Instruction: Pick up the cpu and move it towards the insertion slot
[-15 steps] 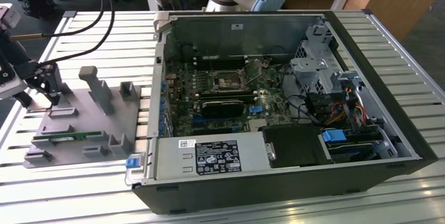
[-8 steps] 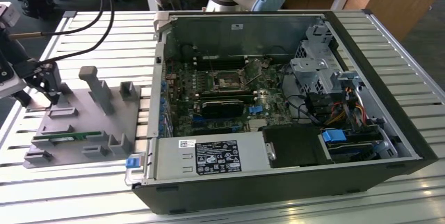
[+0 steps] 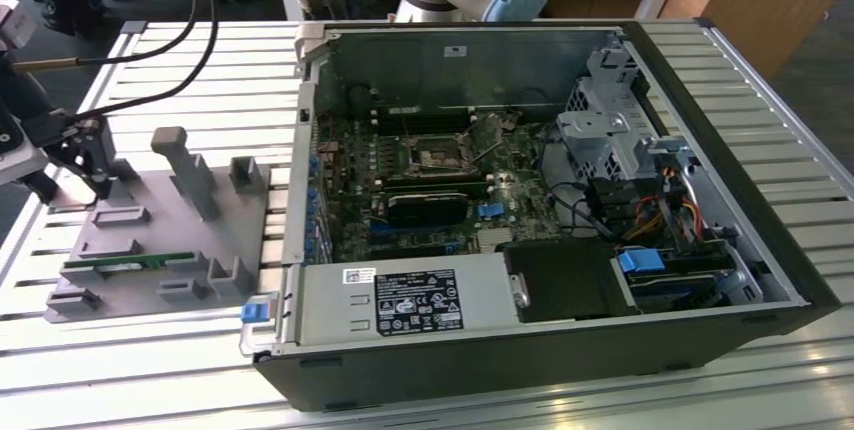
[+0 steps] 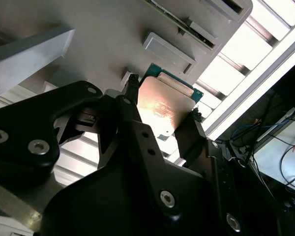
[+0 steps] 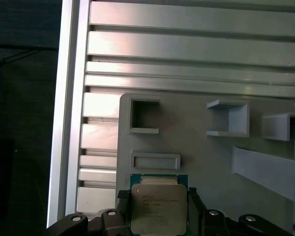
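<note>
The cpu (image 5: 158, 209), a thin square chip with a silver-grey top and green edge, sits between the black fingers of my gripper (image 5: 158, 196), which is shut on two opposite edges of it. The second wrist view shows the cpu (image 4: 160, 105) from above, clamped in the gripper (image 4: 162, 103) over the grey fixture plate (image 4: 103, 39). In the exterior view the gripper (image 3: 83, 165) hangs over the plate's far corner at the exterior view's left. The insertion slot (image 3: 434, 157), a silvery-framed socket, lies on the motherboard inside the open computer case (image 3: 747, 250), well away from the gripper.
The grey fixture plate (image 3: 147, 240) carries raised blocks, posts and a green memory stick (image 3: 127, 263). A long black card (image 3: 427, 208) sits just in front of the socket. Cables (image 3: 187, 40) hang over the slatted metal table (image 3: 134, 350). The case walls surround the motherboard.
</note>
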`<state>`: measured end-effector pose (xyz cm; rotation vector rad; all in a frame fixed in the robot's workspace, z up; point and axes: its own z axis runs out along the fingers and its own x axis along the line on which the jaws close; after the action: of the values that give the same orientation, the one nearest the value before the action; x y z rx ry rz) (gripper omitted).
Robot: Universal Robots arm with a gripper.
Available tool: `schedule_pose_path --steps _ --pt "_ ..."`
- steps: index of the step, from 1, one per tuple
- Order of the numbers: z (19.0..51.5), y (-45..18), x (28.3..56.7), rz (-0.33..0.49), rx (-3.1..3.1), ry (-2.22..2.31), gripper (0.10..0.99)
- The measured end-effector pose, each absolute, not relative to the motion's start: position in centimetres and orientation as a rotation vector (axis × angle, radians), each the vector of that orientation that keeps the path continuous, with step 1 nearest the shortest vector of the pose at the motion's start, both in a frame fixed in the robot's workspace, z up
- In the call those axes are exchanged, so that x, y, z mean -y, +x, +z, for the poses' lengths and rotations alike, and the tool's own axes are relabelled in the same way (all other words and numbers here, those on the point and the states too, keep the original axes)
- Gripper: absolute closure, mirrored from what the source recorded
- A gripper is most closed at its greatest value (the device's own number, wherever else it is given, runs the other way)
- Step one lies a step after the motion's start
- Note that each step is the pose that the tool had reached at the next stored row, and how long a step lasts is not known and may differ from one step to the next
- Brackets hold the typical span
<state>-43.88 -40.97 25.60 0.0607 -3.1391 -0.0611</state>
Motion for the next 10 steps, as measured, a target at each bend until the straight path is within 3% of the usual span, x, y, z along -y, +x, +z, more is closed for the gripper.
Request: schedule_pose_path --steps 10 --pt "26.09 -43.88 40.96 -0.061 3.139 0.061 0.545"
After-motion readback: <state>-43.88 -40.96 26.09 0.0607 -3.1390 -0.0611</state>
